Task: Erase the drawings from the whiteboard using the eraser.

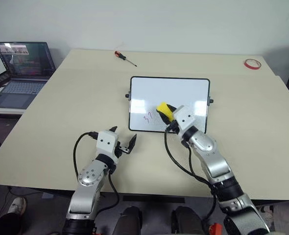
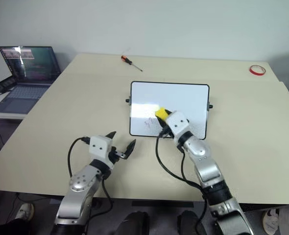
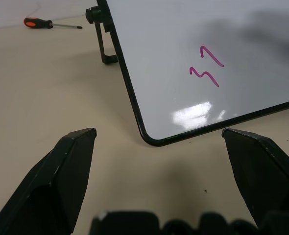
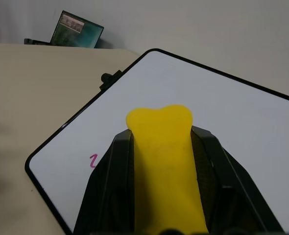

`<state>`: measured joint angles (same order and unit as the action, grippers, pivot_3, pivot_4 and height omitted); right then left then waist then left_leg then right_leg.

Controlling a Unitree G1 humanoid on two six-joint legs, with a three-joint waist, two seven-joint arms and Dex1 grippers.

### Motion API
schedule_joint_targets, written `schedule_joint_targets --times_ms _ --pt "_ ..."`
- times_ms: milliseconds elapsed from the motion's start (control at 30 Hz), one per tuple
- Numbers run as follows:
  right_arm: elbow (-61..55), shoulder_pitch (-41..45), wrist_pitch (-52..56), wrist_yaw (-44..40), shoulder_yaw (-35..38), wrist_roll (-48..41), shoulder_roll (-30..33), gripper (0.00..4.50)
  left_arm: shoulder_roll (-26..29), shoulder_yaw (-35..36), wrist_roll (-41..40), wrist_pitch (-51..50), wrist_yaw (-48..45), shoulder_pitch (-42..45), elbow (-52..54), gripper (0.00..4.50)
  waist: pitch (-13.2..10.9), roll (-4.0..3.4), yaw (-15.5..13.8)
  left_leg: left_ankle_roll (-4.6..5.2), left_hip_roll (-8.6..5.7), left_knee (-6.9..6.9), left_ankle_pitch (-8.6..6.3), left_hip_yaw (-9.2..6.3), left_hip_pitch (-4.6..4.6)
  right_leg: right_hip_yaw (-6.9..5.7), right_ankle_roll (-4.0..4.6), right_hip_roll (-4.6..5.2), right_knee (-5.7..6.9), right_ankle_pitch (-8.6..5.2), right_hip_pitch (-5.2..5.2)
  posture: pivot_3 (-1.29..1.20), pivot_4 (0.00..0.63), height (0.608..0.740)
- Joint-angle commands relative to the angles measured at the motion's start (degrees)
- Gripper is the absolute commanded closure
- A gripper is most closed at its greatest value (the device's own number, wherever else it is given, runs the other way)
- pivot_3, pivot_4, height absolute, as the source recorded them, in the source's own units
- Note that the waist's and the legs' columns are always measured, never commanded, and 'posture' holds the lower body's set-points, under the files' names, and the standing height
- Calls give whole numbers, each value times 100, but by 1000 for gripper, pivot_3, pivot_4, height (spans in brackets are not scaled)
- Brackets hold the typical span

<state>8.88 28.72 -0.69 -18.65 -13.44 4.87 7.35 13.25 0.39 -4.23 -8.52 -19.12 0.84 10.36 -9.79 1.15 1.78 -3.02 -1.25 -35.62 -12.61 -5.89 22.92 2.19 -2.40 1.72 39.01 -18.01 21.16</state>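
Observation:
The whiteboard [image 1: 176, 93] stands slightly propped up at the table's middle, a black knob on each short side. Red drawings [image 1: 148, 116] sit near its lower left corner and look like "37" in the left wrist view [image 3: 207, 66]. My right gripper [image 1: 168, 116] is over the board's lower middle, just right of the marks, shut on the yellow eraser [image 1: 163, 111], which juts out past the fingertips [image 4: 160, 147]. Whether the eraser touches the board I cannot tell. My left gripper [image 1: 124, 134] is open and holds nothing, low over the table just short of the board's lower left corner [image 3: 152, 139].
A red-handled screwdriver [image 1: 125, 58] lies behind the board. A red tape roll [image 1: 252, 63] sits at the far right corner. An open laptop [image 1: 22, 68] stands on a side desk to the left. Bare tabletop [image 1: 66, 112] lies left of the board.

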Motion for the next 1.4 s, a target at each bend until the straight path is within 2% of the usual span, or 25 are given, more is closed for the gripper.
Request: schedule_joint_targets --times_ms 33,200,367,433,800,867,1100,1200,1400 --pt "659 544 -414 172 -38 206 -156 3266 -13 -18 -83 15 -10 82 177 0 0 0 3 0 1 0 0 2 -1 0 0 0 1 0 1 0 150 740" --pt "2144 1289 -721 565 1 390 -462 3266 -25 -97 -66 3 -48 221 201 0 0 0 8 0 3 3 0 10 -2 0 2 -2 4 1 6 0 150 740" --pt "3611 1545 -1284 661 -90 577 -584 3266 -72 -102 -105 -57 15 363 242 0 1 0 16 0 3 4 0 20 -4 4 2 -1 3 1 6 0 150 740" --pt "3870 1549 -1426 666 -112 627 -644 3266 -75 -82 -126 -109 28 390 304 0 4 1 27 0 5 4 0 24 -16 6 3 -2 8 2 -1 0 150 740" --pt "3284 709 -1273 -579 -522 532 -672 3266 -115 -50 -155 -199 75 476 368 0 8 0 25 0 30 2 0 29 -31 12 16 -29 13 14 -10 0 150 740" --pt "3259 765 -1226 -498 -448 545 -643 3266 -120 -59 -164 -211 75 498 359 0 8 0 21 -1 30 1 0 29 -31 12 16 -29 13 16 -10 0 150 740" --pt "3815 1597 -1546 1099 -22 844 -503 3266 -108 -123 -231 -261 34 362 462 0 6 -2 -13 -6 38 -3 4 23 -30 11 21 -39 12 23 -10 0 150 740" --pt "3949 1770 -1700 1493 26 884 -530 3266 -105 -143 -234 -285 33 328 502 0 6 -2 -29 -6 38 -11 4 16 -22 13 20 -39 8 25 -12 0 150 740" --pt "3876 1501 -1850 800 -259 867 -582 3266 -124 -151 -227 -308 45 341 510 0 6 -2 2 -6 41 -7 3 25 -15 14 19 -40 8 25 -1 0 150 740"
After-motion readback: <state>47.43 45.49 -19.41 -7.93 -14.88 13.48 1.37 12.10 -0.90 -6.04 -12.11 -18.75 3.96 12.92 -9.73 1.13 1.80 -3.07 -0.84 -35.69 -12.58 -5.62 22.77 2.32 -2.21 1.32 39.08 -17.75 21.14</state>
